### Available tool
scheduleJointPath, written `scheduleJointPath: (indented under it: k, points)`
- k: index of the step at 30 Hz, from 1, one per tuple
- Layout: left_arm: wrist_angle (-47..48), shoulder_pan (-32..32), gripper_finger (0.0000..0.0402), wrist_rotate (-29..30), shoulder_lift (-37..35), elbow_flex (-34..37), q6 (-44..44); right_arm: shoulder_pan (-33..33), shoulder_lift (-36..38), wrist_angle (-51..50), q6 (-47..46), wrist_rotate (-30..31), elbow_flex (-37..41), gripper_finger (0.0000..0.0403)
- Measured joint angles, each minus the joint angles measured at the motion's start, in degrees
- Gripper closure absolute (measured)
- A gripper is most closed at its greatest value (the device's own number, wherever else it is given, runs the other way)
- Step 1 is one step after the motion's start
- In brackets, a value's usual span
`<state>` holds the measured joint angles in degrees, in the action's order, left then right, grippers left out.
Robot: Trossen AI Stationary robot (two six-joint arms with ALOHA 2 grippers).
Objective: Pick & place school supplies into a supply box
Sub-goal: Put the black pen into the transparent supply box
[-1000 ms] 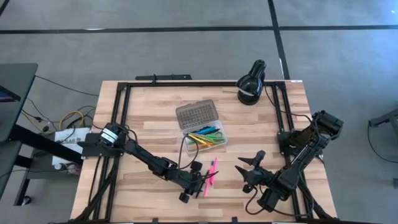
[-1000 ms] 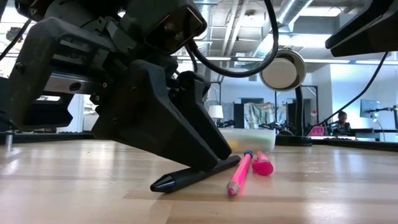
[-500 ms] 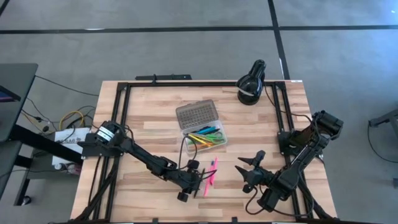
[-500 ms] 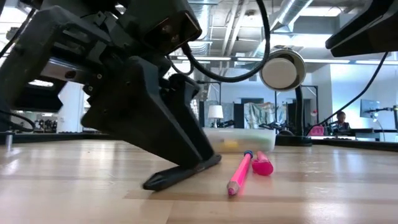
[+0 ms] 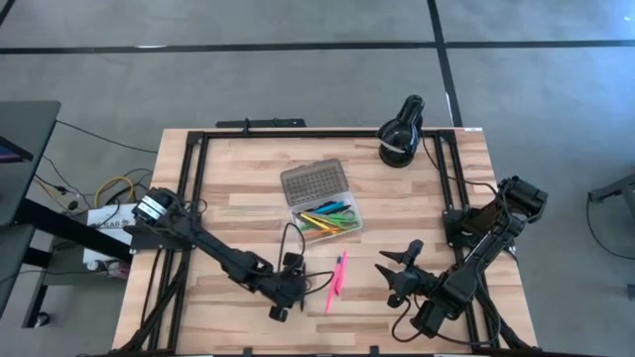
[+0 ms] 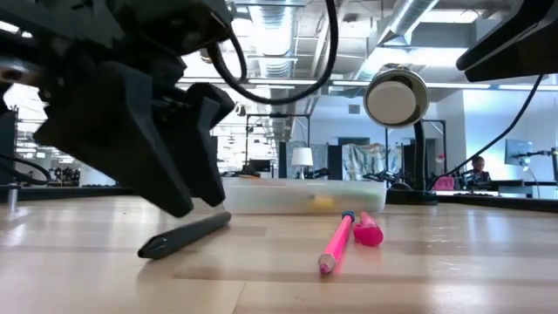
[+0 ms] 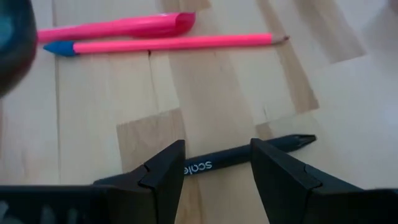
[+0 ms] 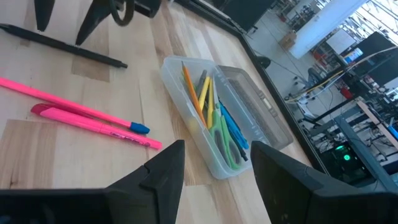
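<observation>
The left gripper (image 7: pixel 214 163) stood open low in the left wrist frame, its fingers straddling a black pen (image 7: pixel 249 154) without clamping it. The low view showed that pen (image 6: pixel 185 235) lying flat on the table (image 6: pixel 436 270), lower left. Above it in the wrist frame lay a pink pencil (image 7: pixel 168 44) and pink marker (image 7: pixel 118 27). In the overhead frame the supply box (image 5: pixel 325 213) sat at centre, lid open. The right gripper (image 5: pixel 397 270) waited open, lower right.
</observation>
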<state>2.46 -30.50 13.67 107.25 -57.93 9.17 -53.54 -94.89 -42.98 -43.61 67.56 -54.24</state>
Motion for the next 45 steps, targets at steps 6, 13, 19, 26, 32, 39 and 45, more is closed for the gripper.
scheduleJointPath:
  k: [6,13,19,26,32,39,45]
  points:
    - [0.56,-0.59,0.0225,0.31,-0.35,-0.02,0.33,0.00,0.00,-0.01,-0.01,-0.01,0.00,0.0226]
    - [3.31,0.07,0.0225,0.24,-0.36,-0.07,8.95,0.00,0.00,0.00,-0.01,-0.03,0.00,0.0226]
    - [3.05,0.00,0.0225,1.02,-0.36,-0.07,8.40,0.00,0.00,0.03,-0.01,-0.05,0.00,0.0226]
    - [-12.05,1.48,0.0225,1.73,1.20,-0.22,-0.62,0.00,0.00,0.20,-0.01,-0.07,0.01,0.0226]
    - [-15.86,4.23,0.0225,-5.94,6.09,-0.19,-1.67,-0.09,0.00,0.22,-0.01,-0.27,0.02,0.0226]
    - [-12.98,4.85,0.0225,-7.45,7.10,-0.35,-0.14,-0.07,0.00,0.17,-0.01,-0.33,0.02,0.0226]
    - [-7.00,4.64,0.0225,-8.42,6.86,-1.86,1.65,0.04,0.00,0.17,-0.01,-0.31,0.02,0.0226]
